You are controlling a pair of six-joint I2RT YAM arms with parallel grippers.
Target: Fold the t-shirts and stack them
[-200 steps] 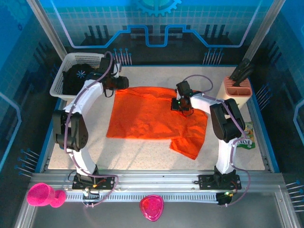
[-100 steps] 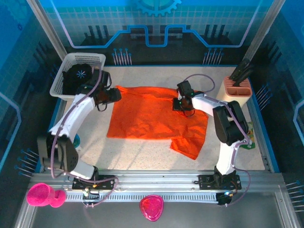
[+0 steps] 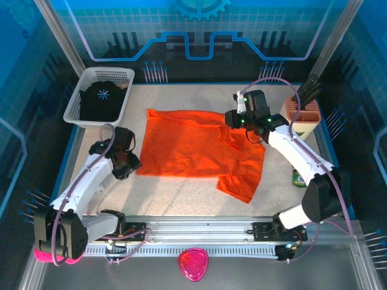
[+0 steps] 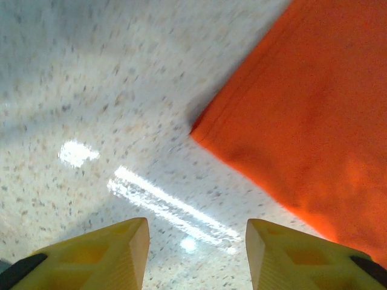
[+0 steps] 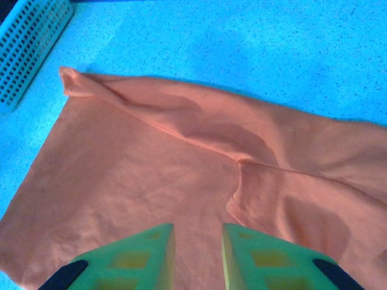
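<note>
Your orange t-shirt (image 3: 193,145) is lying spread at mid-frame on the table (image 3: 181,196); the black t-shirt (image 3: 103,99) is sitting in the upper-left basket (image 3: 72,113). Your left claw (image 4: 196,241) and right claw (image 5: 198,248) are hanging released, gripping nothing.

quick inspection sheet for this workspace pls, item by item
surface: speckled table, bare around the cloth
job's things: orange t-shirt spread mid-table; black t-shirt in the white basket
clutter: tool holder far right; green packet near the right edge; pink heart on the near ledge
grippers: left claw open over bare table by the orange corner; right claw slightly open above the orange t-shirt, holding nothing
cables: lilac cable looped behind the right claw, another behind the left claw
surroundings: blue panels behind and at the sides
</note>
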